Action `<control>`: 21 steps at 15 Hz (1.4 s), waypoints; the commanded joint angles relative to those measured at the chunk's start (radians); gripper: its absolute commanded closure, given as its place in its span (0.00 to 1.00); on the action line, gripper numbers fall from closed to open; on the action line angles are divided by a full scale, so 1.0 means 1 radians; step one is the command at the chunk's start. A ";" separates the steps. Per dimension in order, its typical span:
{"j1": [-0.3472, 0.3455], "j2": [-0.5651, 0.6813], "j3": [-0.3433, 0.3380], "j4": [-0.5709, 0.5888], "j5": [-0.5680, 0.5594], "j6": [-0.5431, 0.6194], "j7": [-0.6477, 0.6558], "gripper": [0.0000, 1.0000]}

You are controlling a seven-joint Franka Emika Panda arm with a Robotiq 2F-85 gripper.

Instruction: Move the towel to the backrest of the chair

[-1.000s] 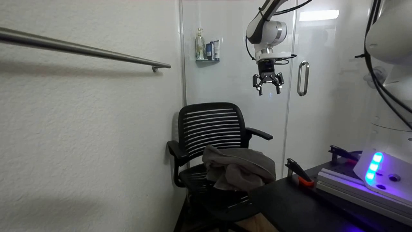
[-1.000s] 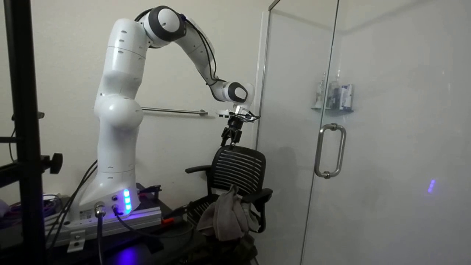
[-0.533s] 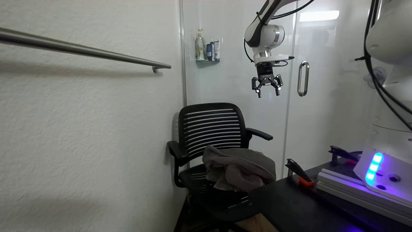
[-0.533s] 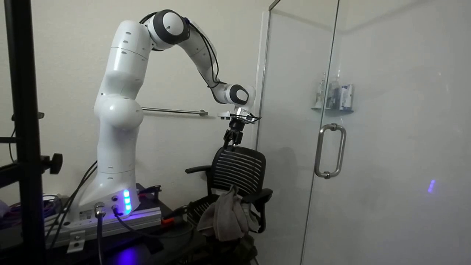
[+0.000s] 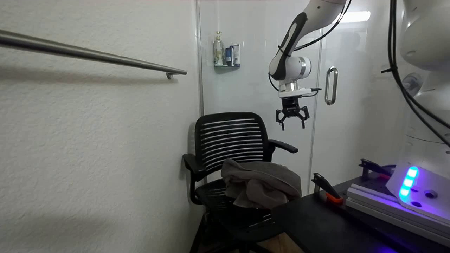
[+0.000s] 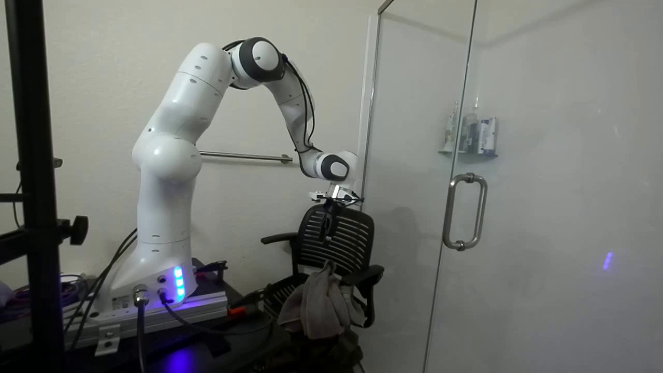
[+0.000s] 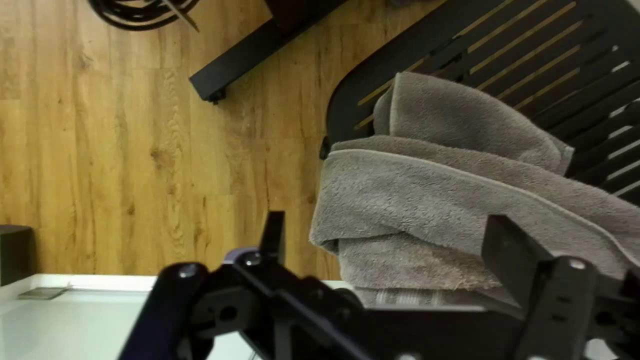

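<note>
The towel [image 5: 262, 182] is a crumpled grey-brown cloth on the seat of the black chair [image 5: 214, 196]. It also shows in an exterior view [image 6: 321, 305], beside an armrest, and in the wrist view [image 7: 425, 195], with folds and a striped band. The slatted backrest [image 5: 230, 138] stands upright behind it and shows in an exterior view [image 6: 357, 225]. My gripper [image 5: 293, 128] is open and empty, pointing down, above the towel and apart from it. It appears before the backrest in an exterior view [image 6: 325, 239]. In the wrist view the towel lies below the open fingers [image 7: 385, 220].
A black table [image 5: 316, 225] with clamps [image 5: 327, 188] and my base stands beside the chair. A metal bar [image 5: 91, 52] runs along the wall. A glass door has a metal handle [image 6: 466, 212]. The chair's armrest [image 5: 283, 145] is below my gripper.
My arm has lowered and the gripper has come down, mostly within the last half second. It stays open. The towel and chair have not moved.
</note>
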 commanded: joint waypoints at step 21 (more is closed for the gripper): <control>0.128 0.326 -0.049 0.282 -0.010 0.094 0.062 0.00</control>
